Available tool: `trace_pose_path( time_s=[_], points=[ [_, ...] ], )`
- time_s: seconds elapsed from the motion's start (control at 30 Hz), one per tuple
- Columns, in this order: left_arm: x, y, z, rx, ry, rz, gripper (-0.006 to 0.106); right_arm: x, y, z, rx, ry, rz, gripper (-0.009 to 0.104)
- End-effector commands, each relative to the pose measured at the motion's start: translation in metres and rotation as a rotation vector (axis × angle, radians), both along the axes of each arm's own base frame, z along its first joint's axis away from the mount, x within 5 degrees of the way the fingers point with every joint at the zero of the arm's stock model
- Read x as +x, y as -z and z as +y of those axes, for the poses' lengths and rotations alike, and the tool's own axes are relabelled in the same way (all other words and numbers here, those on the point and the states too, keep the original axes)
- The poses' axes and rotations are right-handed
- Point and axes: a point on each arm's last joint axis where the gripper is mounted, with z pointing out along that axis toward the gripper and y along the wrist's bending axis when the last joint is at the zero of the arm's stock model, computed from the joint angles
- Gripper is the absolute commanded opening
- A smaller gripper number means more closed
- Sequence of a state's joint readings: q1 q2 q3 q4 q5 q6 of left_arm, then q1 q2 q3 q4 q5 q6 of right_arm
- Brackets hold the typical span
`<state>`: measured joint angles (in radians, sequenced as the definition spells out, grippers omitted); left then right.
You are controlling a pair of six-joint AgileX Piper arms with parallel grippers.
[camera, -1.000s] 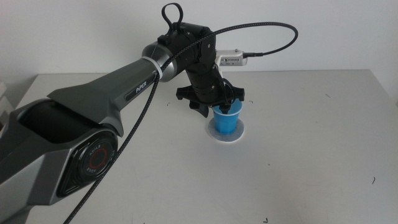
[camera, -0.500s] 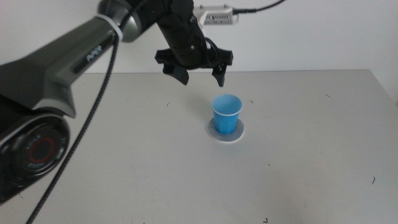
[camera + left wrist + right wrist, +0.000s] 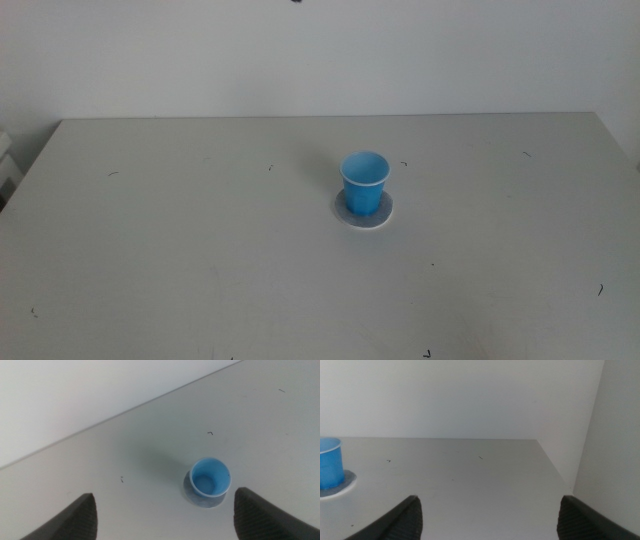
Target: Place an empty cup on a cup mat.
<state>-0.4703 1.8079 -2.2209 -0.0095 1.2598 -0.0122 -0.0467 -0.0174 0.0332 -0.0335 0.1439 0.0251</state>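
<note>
Cup [image 3: 364, 181] upright on cup mat [image 3: 362, 211], mid-surface [image 3: 200, 250]. Left hand [image 3: 162, 520] spread wide above cup, empty. Right hand [image 3: 487, 520] spread, off to side, empty.

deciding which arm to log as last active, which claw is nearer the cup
Likely left, though scale is hard to judge. The left claw hangs open above the cup, looking down into it on the cup mat. The right claw is open, low and off to the cup's side.
</note>
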Motion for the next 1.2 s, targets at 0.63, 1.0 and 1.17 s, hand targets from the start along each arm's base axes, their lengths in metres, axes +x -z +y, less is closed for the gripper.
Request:
trace_pose_path(
  time_s=[0.63,1.0,1.17],
  points=[
    [-0.178,0.007,0.163,0.085,-0.401,-0.244,0.096,-0.002,-0.012,0.000,-0.023,-0.004,-0.108,0.094],
    [-0.239,0.110,0.177,0.041,-0.449,-0.443,0.096,-0.002,-0.012,0.000,-0.023,-0.004,-0.108,0.094],
    [-0.258,0.154,0.175,-0.002,-0.434,-0.508,0.096,-0.002,-0.012,0.000,-0.023,-0.004,-0.108,0.094]
  ],
)
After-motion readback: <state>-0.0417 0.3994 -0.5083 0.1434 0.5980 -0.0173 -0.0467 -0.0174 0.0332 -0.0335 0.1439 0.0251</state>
